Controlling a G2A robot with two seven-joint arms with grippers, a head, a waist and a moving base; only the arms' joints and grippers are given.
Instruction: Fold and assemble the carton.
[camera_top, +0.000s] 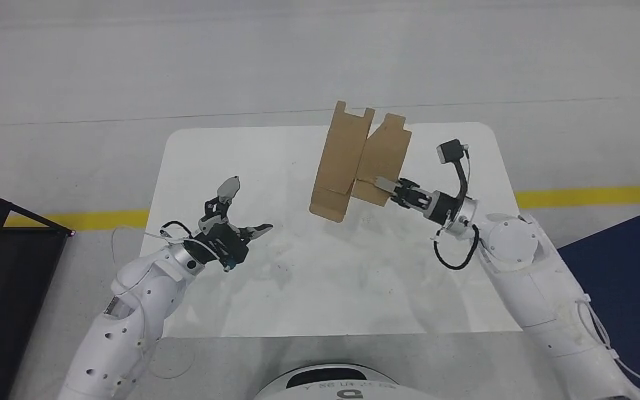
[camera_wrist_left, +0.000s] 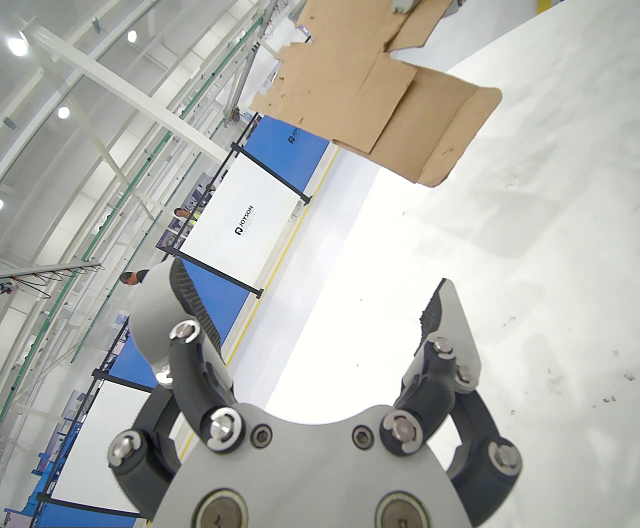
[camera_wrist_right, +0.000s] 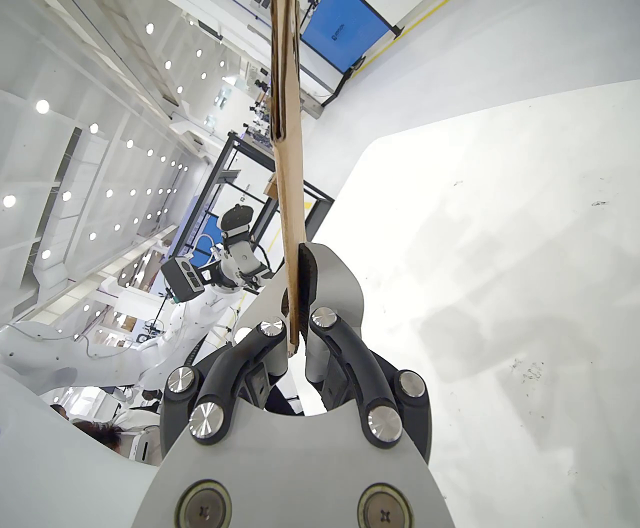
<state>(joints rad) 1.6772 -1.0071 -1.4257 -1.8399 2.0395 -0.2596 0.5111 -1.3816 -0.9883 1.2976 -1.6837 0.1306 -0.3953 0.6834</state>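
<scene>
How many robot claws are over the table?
2. The left claw hangs open over the white table's left part; the right claw grips the flat brown cardboard carton further back.

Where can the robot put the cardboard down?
The middle and near edge of the table, between the left gripper and the right gripper, lie bare. So does the far corner beyond the left gripper. The far side is crowded: there the right gripper's fingers hold the carton in the air.

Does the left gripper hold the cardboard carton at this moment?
No, the left gripper is open and empty, and the carton hangs apart from it, clamped by the right gripper.
</scene>
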